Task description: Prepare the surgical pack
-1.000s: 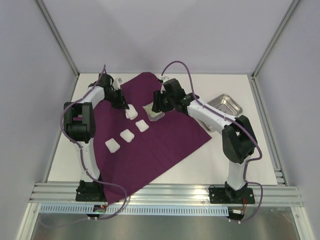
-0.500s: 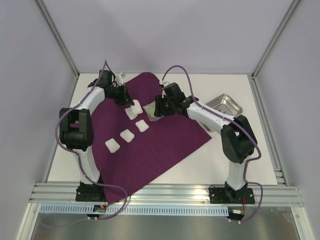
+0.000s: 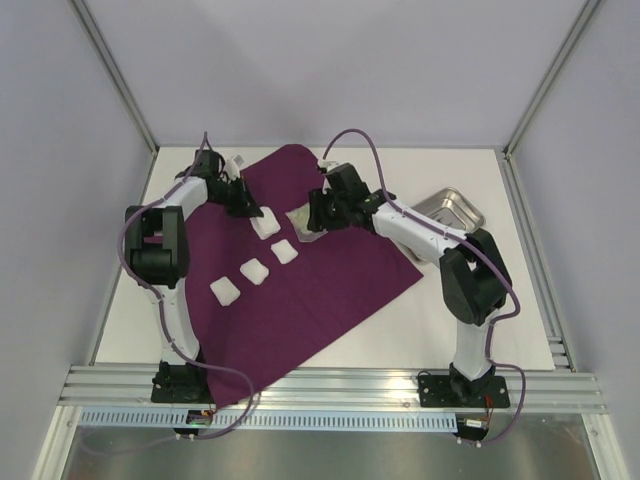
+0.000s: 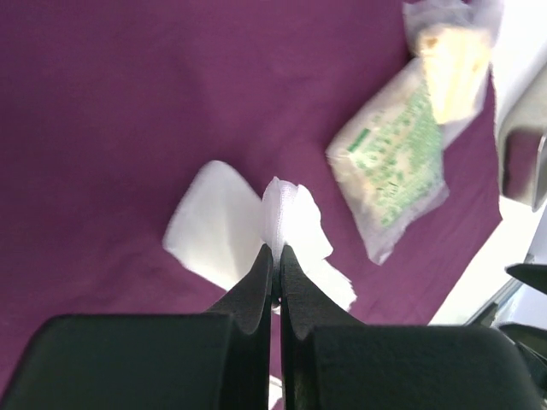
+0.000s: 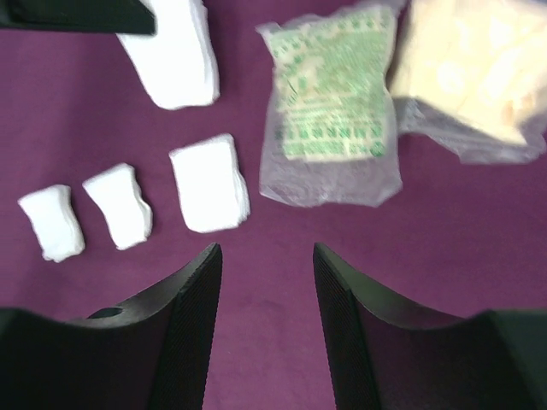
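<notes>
The left gripper (image 4: 275, 253) has its jaws pressed together on the edge of a gauze square (image 4: 295, 213), low over the far part of the purple cloth (image 3: 330, 285), which lies spread flat. The right gripper (image 5: 265, 249) hangs near the printed packet (image 5: 329, 102), jaws spread and empty. The tray (image 3: 452, 208) sits off the cloth to the right.

Recommendation: lay the gauze flat before letting go. It possibly overlaps a second square (image 4: 209, 226), so withdraw straight up, without dragging.

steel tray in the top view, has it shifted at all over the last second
No. The steel tray lies in the same spot near the right edge of the table as in both earlier pictures, turned the same way.
</notes>
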`<state>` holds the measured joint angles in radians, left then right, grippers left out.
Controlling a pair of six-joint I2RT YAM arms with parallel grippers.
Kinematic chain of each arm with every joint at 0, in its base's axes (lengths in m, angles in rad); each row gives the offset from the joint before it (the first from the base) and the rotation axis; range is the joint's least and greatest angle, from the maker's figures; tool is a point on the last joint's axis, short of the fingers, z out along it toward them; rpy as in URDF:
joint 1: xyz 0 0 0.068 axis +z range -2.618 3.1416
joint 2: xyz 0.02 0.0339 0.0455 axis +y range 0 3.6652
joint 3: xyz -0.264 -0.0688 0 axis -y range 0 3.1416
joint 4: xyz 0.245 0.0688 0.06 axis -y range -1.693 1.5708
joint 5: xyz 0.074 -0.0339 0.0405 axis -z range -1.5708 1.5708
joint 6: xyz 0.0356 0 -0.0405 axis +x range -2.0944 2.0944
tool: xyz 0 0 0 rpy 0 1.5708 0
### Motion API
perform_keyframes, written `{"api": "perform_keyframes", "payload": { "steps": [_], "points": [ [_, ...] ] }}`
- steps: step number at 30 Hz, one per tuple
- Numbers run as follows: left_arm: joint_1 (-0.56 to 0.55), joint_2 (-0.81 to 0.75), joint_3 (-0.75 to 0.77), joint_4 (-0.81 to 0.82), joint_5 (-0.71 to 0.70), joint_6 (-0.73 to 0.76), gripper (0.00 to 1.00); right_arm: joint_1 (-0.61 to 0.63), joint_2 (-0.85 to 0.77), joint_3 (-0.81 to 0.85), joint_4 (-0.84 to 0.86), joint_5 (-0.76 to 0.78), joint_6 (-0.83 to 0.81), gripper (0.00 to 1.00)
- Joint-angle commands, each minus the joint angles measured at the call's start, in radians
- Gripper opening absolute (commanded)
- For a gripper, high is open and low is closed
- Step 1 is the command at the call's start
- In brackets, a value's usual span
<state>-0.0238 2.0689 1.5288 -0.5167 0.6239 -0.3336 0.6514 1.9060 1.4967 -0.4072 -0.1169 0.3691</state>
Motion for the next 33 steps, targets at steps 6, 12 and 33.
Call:
{"api": "perform_keyframes", "payload": {
  "steps": [6,12,33],
  "points": [
    [0.015,0.057,0.053,-0.012,-0.053,0.021,0.0,0.004,0.227,0.301,0.068,-0.182,0.059,0.52],
    [0.015,0.063,0.059,-0.014,-0.099,0.044,0.0,0.004,0.476,0.578,0.031,-0.253,0.125,0.53],
    [0.015,0.073,0.06,-0.026,-0.128,0.082,0.0,0.004,0.78,0.781,0.064,-0.328,0.321,0.44]
  ]
}}
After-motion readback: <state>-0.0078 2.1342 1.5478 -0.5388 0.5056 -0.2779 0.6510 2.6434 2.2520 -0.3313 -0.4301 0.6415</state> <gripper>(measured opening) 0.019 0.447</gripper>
